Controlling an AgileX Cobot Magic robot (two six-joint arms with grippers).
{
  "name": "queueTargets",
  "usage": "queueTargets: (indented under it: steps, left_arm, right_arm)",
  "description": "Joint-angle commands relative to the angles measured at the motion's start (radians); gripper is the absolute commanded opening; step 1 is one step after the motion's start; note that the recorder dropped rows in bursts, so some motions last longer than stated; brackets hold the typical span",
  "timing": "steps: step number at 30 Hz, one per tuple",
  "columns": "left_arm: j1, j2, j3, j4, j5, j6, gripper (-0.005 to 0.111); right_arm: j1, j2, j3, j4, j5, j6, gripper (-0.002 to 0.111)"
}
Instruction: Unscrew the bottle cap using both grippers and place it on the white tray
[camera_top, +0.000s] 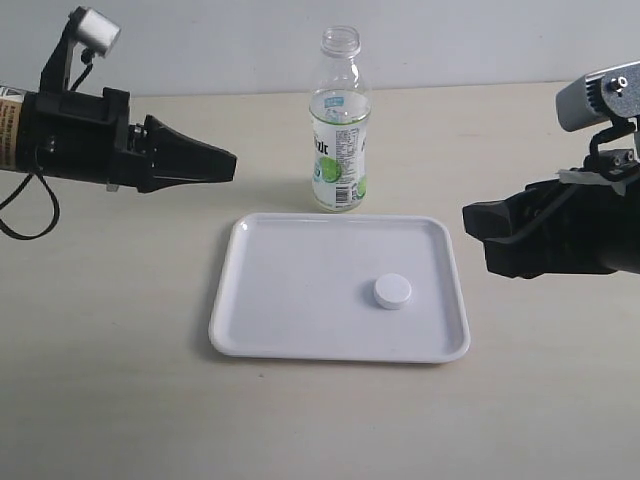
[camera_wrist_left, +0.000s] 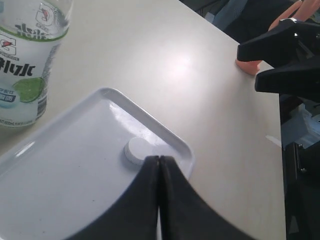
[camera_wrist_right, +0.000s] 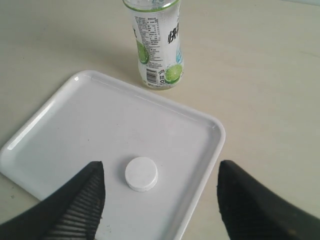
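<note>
The white bottle cap (camera_top: 392, 291) lies flat on the white tray (camera_top: 270, 300), toward its right side; it also shows in the wrist views (camera_wrist_left: 136, 149) (camera_wrist_right: 141, 173). The clear bottle (camera_top: 340, 125) with the lime label stands upright and uncapped just behind the tray's far rim (camera_wrist_right: 156, 47). My left gripper (camera_top: 228, 162) hangs shut and empty to the left of the bottle, above the table (camera_wrist_left: 159, 159). My right gripper (camera_top: 478, 238) is open at the right of the tray, with the cap lying loose below, between its fingers (camera_wrist_right: 160, 172).
The pale table (camera_top: 120, 400) surrounds the tray. The table's edge and an orange object (camera_wrist_left: 248, 65) show beyond the right arm in the left wrist view.
</note>
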Motion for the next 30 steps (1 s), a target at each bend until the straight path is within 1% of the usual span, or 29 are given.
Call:
queueTargets:
  steps: [1,15,20,21,23,25,27,30]
  left_arm:
    - [0.002,-0.009,0.004,-0.002,-0.009,0.001,0.0]
    - [0.002,-0.007,0.004,0.001,-0.011,0.001,0.0]
    - [0.002,-0.08,0.009,0.02,0.036,-0.008,0.0]
    - [0.002,-0.11,0.018,0.011,0.062,-0.034,0.0]
    - [0.002,-0.185,0.042,-0.026,0.172,-0.136,0.0]
    - [0.002,-0.287,0.085,-0.065,0.36,-0.291,0.0]
    - [0.002,-0.393,0.133,-0.067,0.508,-0.423,0.0]
    - [0.002,-0.583,0.237,-0.068,0.667,-0.468,0.0]
  right_arm:
    - [0.001,-0.008,0.006,0.004,-0.011,0.006,0.062]
    - [0.001,-0.008,0.006,0.004,-0.011,0.006,0.062]
    - [0.001,-0.008,0.006,0.004,-0.009,0.006,0.062]
    - [0.001,-0.008,0.006,0.004,-0.009,0.006,0.062]
    - [0.001,-0.008,0.006,0.004,-0.009,0.006,0.062]
    - [0.001,-0.008,0.006,0.004,-0.009,0.006,0.062]
    - [0.001,-0.008,0.006,0.004,-0.009,0.006,0.062]
    - [0.001,-0.008,0.006,0.004,-0.009,0.006,0.062]
